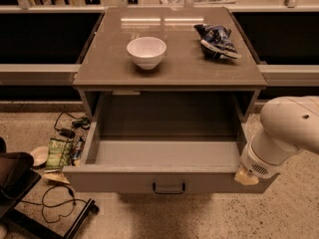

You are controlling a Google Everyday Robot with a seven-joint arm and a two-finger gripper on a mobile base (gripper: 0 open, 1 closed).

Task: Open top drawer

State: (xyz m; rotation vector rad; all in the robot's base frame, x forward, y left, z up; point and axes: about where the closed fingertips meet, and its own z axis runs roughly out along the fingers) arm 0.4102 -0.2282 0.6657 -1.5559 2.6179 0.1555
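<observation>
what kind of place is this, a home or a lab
Likely a lab or office test area: a plain grey cabinet with its top drawer pulled out, loose cables on the speckled floor, and a robot arm whose claw sits at the drawer's front right corner.
</observation>
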